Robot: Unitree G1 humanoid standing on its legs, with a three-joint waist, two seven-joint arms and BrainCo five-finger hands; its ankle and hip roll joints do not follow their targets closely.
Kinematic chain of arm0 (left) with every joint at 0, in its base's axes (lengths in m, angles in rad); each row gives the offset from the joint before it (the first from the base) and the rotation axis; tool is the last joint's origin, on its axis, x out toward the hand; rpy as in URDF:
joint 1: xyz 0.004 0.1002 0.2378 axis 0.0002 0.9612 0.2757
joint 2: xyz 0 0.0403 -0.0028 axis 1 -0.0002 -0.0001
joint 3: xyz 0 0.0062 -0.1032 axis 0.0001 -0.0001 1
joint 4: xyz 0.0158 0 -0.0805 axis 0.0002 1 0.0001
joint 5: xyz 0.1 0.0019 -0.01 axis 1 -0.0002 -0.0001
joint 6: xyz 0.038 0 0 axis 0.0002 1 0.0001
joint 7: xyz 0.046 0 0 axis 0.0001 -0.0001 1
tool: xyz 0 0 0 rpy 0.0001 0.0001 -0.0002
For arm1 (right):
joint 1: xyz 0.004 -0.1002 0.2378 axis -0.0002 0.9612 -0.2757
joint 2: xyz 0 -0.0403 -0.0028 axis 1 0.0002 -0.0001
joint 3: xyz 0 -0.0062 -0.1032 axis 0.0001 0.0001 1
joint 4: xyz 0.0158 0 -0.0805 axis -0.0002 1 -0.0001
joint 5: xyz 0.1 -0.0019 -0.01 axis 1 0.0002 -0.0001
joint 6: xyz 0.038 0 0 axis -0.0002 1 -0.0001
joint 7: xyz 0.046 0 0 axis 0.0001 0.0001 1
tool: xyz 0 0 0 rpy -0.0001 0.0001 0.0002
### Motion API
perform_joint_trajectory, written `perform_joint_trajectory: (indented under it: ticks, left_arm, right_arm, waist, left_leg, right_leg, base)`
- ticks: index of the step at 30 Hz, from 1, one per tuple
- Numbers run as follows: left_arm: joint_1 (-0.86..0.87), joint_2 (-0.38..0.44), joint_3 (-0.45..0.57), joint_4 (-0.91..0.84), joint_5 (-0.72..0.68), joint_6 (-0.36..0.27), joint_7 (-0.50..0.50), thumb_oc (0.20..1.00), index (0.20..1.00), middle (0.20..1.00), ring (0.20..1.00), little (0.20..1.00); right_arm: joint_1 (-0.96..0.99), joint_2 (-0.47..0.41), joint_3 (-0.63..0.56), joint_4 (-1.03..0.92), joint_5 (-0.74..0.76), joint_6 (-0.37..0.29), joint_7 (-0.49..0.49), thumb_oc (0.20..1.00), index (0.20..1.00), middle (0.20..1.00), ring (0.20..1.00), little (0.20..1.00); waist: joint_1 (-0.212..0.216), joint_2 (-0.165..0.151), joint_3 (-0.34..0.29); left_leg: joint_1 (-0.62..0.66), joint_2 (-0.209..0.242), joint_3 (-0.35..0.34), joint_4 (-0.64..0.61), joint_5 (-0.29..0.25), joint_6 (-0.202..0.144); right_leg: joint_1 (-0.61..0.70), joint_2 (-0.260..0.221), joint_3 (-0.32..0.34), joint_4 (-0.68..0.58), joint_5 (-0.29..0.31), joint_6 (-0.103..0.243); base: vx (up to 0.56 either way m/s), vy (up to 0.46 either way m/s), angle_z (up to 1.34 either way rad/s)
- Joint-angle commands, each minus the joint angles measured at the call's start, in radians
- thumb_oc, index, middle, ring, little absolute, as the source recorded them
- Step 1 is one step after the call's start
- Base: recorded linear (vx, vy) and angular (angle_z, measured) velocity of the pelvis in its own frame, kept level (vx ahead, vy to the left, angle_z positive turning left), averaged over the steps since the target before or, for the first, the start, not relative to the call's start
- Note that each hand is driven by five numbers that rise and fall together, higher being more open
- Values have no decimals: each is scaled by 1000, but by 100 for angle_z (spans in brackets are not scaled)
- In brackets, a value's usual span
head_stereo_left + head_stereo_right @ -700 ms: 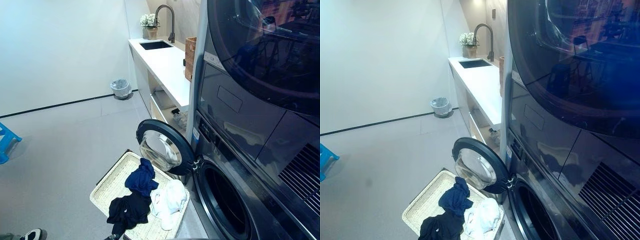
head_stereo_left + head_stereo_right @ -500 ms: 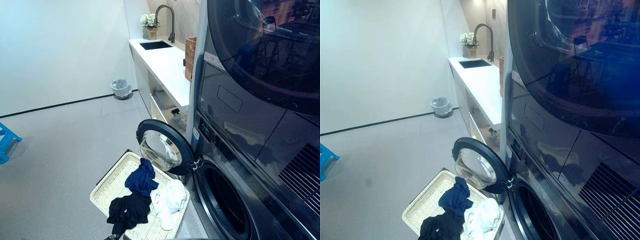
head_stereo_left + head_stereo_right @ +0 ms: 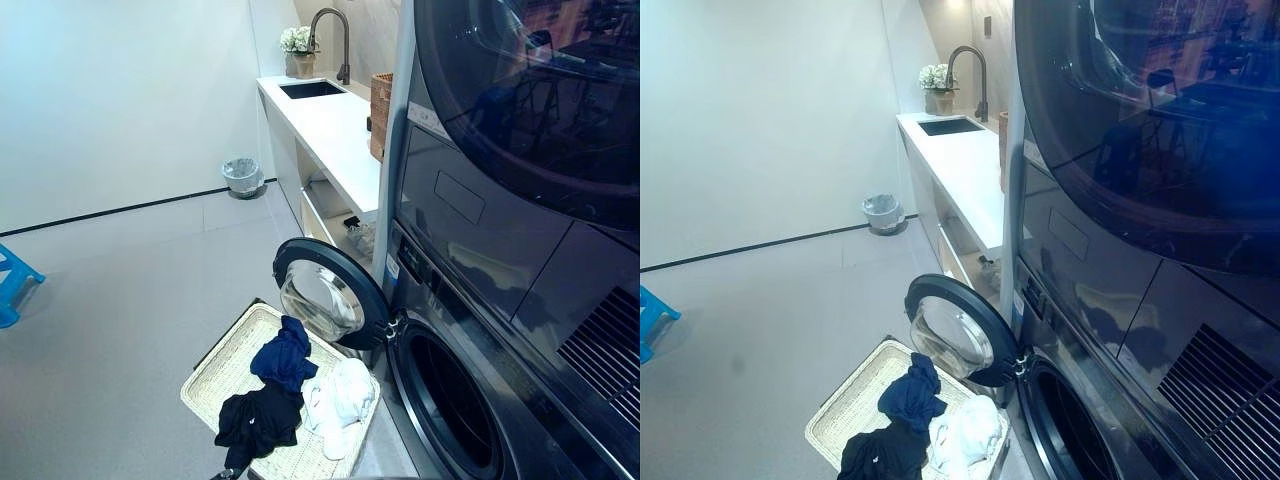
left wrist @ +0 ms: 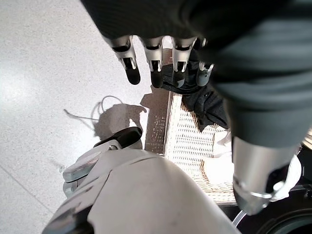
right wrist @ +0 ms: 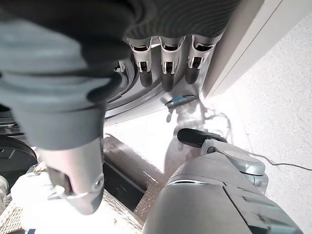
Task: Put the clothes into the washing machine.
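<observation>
Clothes (image 3: 290, 395) in basket (image 3: 225, 365), no legible labels

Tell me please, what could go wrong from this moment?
The open washer door hangs over the far end of the basket, so a hand lifting clothes may hit it. The black garment spills over the near rim and could fall to the floor. Both hands, left and right, hang open, holding nothing.

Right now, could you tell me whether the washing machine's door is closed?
No, the round door stands swung open beside the basket, leaving the dark drum opening uncovered.
</observation>
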Motion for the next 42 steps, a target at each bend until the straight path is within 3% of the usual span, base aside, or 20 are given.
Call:
perform_joint_trajectory:
  ticks: [1, 8, 16, 17, 20, 26, 31, 34, 42]
  left_arm:
    - [-81, -7, -15, 27, -19, -19, 3, 1000, 1000, 1000, 1000, 1000]
    - [-76, -8, -10, 24, -32, -38, 21, 1000, 1000, 1000, 1000, 1000]
    - [-92, 13, -4, -41, -161, -150, 137, 1000, 1000, 1000, 1000, 1000]
    - [-128, 19, -11, -65, -217, -212, 191, 1000, 1000, 1000, 1000, 1000]
    - [-193, 31, -2, -138, -245, -306, 325, 1000, 1000, 1000, 1000, 1000]
    - [-333, 75, 46, -280, -188, -383, 600, 1000, 1000, 1000, 1000, 1000]
    - [-442, 118, 33, -357, -15, -394, 821, 1000, 1000, 1000, 1000, 1000]
    - [-511, 148, 20, -379, 62, -382, 909, 1000, 1000, 1000, 1000, 1000]
    - [-630, 220, -41, -413, 225, -315, 974, 1000, 1000, 1000, 1000, 1000]
  right_arm:
    - [-94, 17, 5, 53, 13, -5, 0, 1000, 1000, 1000, 1000, 1000]
    - [-94, 11, 5, 43, 9, 1, 7, 1000, 1000, 1000, 1000, 1000]
    - [-117, -23, 13, -10, 48, 3, 5, 1000, 1000, 1000, 1000, 1000]
    - [-152, -34, 21, -20, 71, -20, 2, 1000, 1000, 1000, 1000, 1000]
    - [-209, -40, 33, -48, 115, -57, -10, 1000, 1000, 1000, 1000, 1000]
    - [-335, -60, 34, -78, 193, -100, -44, 1000, 1000, 1000, 1000, 1000]
    - [-422, -101, 42, -100, 247, -107, -45, 1000, 1000, 1000, 1000, 1000]
    - [-463, -116, 57, -117, 275, -120, -33, 1000, 1000, 1000, 1000, 1000]
    - [-500, -132, 97, -193, 319, -145, -40, 1000, 1000, 1000, 1000, 1000]
  waist:
    - [12, -22, 47]
    - [15, -20, 57]
    - [22, -10, 117]
    - [22, -2, 161]
    - [24, 6, 233]
    - [32, 12, 355]
    - [43, 2, 432]
    - [44, -15, 437]
    - [27, -41, 437]
  left_leg:
    - [45, 7, 36, 8, -85, -11]
    - [45, 7, 31, 8, -82, -12]
    - [1, 6, 20, 8, -64, -9]
    - [-38, 5, 13, 8, -52, -7]
    - [-120, -4, -3, 8, -33, 1]
    - [-260, -29, -43, 8, -9, 9]
    - [-347, -43, -51, 22, 16, 10]
    - [-455, -47, -46, 75, 23, 6]
    - [-669, -50, -43, 196, 22, -3]
  right_leg:
    - [-38, -81, -8, 24, 11, 91]
    - [-39, -82, -11, 29, 11, 90]
    - [-92, -88, -8, 43, 20, 90]
    - [-138, -88, -2, 50, 28, 86]
    - [-230, -79, 11, 59, 47, 76]
    - [-382, -64, 21, 86, 72, 69]
    - [-490, -69, 11, 138, 84, 75]
    - [-593, -65, 7, 193, 83, 75]
    - [-791, -51, -2, 288, 84, 79]
  base:
    - [0, 0, 0]
    - [19, 2, 0]
    - [11, 11, 1]
    - [-141, 30, 2]
    - [-264, 25, 3]
    - [-186, 19, 5]
    - [-103, 9, 3]
    - [-73, -18, -9]
    - [-56, -38, 4]
